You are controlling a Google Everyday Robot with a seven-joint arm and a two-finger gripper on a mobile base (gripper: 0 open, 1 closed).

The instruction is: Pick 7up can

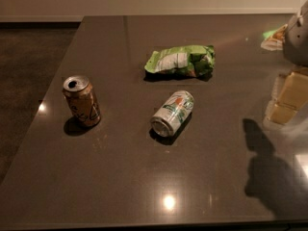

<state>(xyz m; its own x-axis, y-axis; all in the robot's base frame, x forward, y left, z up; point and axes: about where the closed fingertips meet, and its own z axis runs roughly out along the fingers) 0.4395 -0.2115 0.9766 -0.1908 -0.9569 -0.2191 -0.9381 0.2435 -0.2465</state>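
The 7up can (173, 113) lies on its side near the middle of the dark table (144, 186). It is silver-white with a green label and a small red-orange mark, and one shiny end faces the front left. My gripper (285, 102) is at the right edge of the view, above the table and well to the right of the can. It touches nothing, and part of it is cut off by the frame. Its shadow (269, 172) falls on the table at the front right.
A brown-gold can (82, 101) stands upright at the left, near the table's left edge. A green crinkled chip bag (181, 60) lies just behind the 7up can. A small green and white object (274, 37) lies at the far right.
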